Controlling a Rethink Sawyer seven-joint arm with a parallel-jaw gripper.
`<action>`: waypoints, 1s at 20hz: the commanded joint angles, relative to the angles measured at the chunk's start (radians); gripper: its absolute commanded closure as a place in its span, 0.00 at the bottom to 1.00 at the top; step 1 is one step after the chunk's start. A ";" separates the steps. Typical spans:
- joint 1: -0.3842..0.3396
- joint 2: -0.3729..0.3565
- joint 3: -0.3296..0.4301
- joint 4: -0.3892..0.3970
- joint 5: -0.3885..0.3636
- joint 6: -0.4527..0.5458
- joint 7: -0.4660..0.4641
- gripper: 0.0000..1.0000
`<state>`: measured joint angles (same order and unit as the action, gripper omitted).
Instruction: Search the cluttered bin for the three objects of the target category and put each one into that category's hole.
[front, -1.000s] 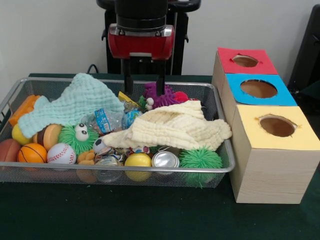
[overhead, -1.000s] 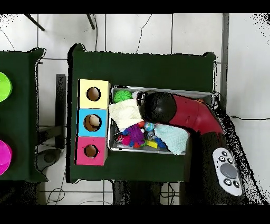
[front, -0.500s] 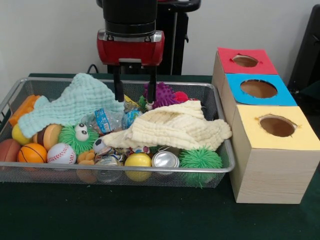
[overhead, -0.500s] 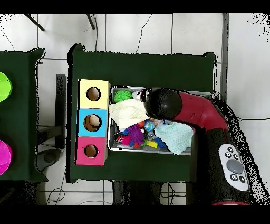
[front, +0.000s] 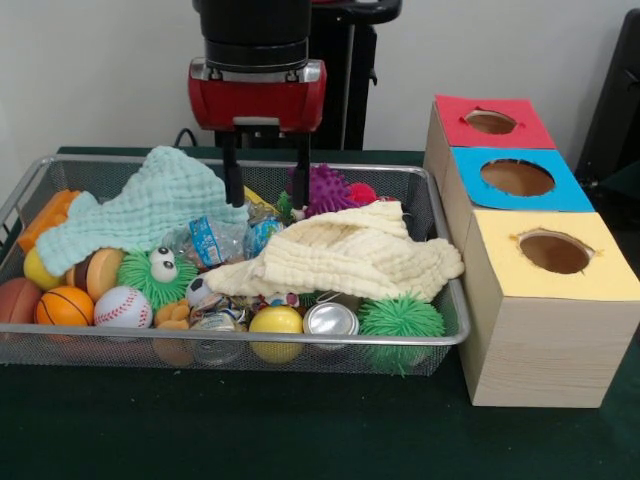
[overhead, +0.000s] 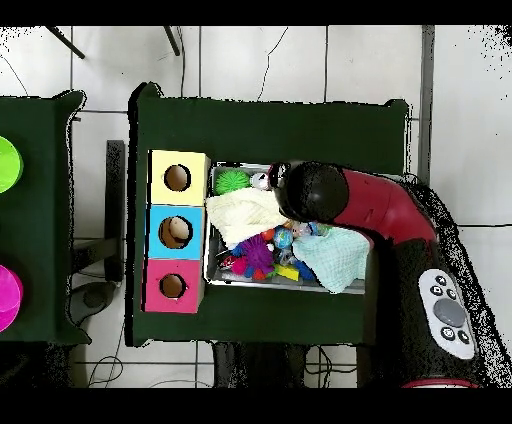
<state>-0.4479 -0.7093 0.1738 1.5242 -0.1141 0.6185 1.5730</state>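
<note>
- Target category unnamed in the task, so no telling which three items count; candidates crowded in the wire bin (front: 440, 335): basketball (front: 64, 306), baseball (front: 123, 307), yellow ball (front: 276, 321), green spiky ball (front: 401, 318), purple spiky toy (front: 327, 188), silver can (front: 330, 319), plastic bottle (front: 215, 240).
- Much hidden under two cloths: mint cloth (front: 150, 208) across the bin's left part in the front view, cream cloth (front: 345, 250) across its middle and right.
- Gripper (front: 266, 195) empty, fingers fully open, pointing straight down, tips hanging high over the near half of the bin between the mint cloth's edge and the purple spiky toy.
- Farther back than the tips: the plastic bottle and a small blue-green ball (front: 262, 236), both partly tucked under cloth edges.
- Deciding relation, as judged: nearest graspable things lie straight under the gripper, the plastic bottle farther back.
- Three boxes with holes beside the bin, well apart from the gripper: red box (front: 492, 122), blue box (front: 518, 178), yellow box (front: 553, 253).
- Nothing lifted yet; searching likely the step in hand.
</note>
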 joint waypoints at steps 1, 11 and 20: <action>-0.034 0.047 0.103 -0.044 -0.052 0.149 -0.131 0.00; -0.083 0.060 0.134 -0.088 -0.060 0.195 -0.172 0.00; -0.113 0.065 0.166 -0.113 -0.083 0.223 -0.182 0.00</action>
<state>-0.5300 -0.6857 0.2446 1.4450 -0.1447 0.7186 1.5730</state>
